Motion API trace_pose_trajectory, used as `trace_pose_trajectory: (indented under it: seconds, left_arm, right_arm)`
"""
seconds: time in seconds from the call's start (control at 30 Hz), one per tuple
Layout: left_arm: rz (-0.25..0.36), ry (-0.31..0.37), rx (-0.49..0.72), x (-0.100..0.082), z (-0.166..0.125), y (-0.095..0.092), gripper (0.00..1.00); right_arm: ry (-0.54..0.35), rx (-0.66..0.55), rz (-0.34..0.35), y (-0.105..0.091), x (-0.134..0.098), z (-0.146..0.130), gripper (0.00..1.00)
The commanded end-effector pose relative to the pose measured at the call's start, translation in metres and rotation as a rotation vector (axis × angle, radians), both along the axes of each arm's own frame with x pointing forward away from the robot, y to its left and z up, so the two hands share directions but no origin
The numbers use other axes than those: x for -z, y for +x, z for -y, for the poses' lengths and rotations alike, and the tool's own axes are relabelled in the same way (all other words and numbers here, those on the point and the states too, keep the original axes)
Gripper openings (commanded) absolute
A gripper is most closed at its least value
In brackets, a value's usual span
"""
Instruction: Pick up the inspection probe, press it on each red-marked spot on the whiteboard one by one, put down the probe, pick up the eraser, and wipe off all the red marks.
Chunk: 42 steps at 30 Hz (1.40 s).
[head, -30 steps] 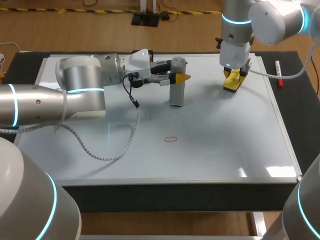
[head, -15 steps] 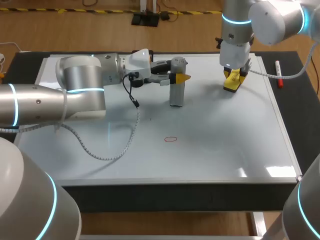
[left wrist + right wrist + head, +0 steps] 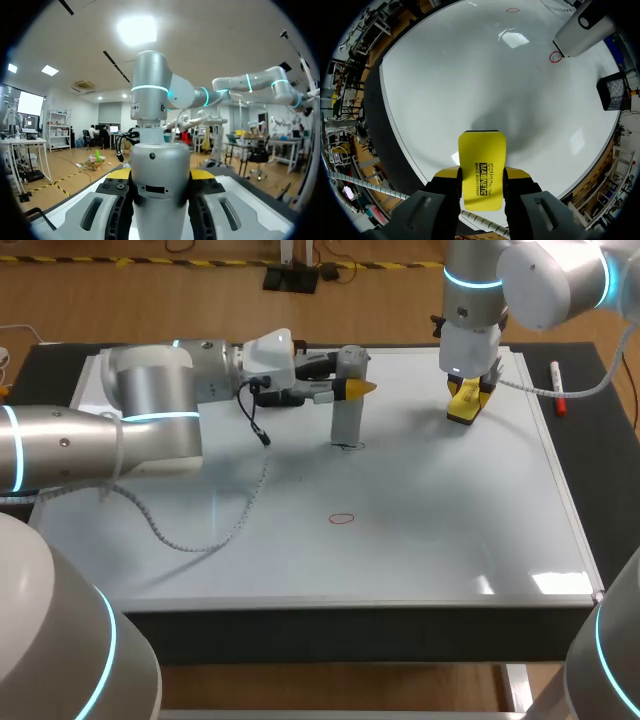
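Note:
My left gripper (image 3: 354,388) is shut on the grey cylindrical probe (image 3: 346,405), which is slightly tilted and just lifted off the whiteboard (image 3: 440,540). Its lower end is at a small red ring (image 3: 348,446). In the left wrist view the probe (image 3: 159,195) fills the gap between the yellow fingertips (image 3: 119,173). A second red ring (image 3: 342,519) lies nearer the board's front. My right gripper (image 3: 466,398) hangs over the back right of the board, shut on the yellow eraser (image 3: 462,408). From the right wrist view, the eraser (image 3: 481,167) shows with the probe (image 3: 582,27) and a red ring (image 3: 555,57) ahead.
A red marker pen (image 3: 557,388) lies on the black mat right of the whiteboard. A black cable (image 3: 262,430) hangs from my left wrist down toward the board. The board's metal rim (image 3: 350,604) runs along the front.
My left arm has shifted a little up and to the left with the probe, which now leans, and a red ring shows at its foot. The right arm has not moved.

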<state>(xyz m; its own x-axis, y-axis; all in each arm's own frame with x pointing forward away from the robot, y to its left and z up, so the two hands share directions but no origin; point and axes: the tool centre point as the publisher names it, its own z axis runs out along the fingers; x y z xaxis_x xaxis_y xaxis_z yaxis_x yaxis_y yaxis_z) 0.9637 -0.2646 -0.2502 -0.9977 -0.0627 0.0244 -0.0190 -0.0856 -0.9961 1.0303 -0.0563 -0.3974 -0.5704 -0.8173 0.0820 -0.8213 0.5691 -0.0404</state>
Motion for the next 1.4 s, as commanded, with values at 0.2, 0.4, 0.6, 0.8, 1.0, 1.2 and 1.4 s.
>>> trace_pose_trajectory:
  seconds: [0.2, 0.4, 0.6, 0.8, 1.0, 1.2, 1.4]
  left_arm:
    - [0.013, -0.017, -0.060, -0.018, -0.062, -0.017, 0.00]
    - [0.017, -0.022, -0.118, -0.019, -0.106, -0.021, 0.00]
    - [0.013, -0.030, -0.148, -0.017, -0.149, -0.022, 0.00]
    - [0.025, -0.012, -0.183, -0.020, -0.188, -0.021, 0.00]
    - [0.016, -0.022, -0.235, -0.017, -0.228, -0.018, 0.00]
    - [0.033, -0.036, -0.276, -0.014, -0.256, -0.018, 0.00]
    - [0.047, -0.029, -0.278, -0.012, -0.260, -0.019, 0.00]
  right_arm:
    - [-0.004, -0.001, -0.001, 0.001, -0.001, 0.000, 0.00]
    - [-0.004, -0.001, -0.001, 0.001, -0.001, 0.000, 0.00]
    - [-0.004, -0.001, -0.001, 0.001, -0.001, 0.000, 0.00]
    - [-0.004, -0.001, -0.001, 0.001, -0.001, 0.000, 0.00]
    - [-0.004, -0.001, -0.001, 0.001, -0.001, 0.000, 0.00]
    - [-0.004, -0.001, -0.001, 0.001, -0.001, 0.000, 0.00]
    - [-0.004, -0.001, -0.001, 0.001, -0.001, 0.000, 0.00]
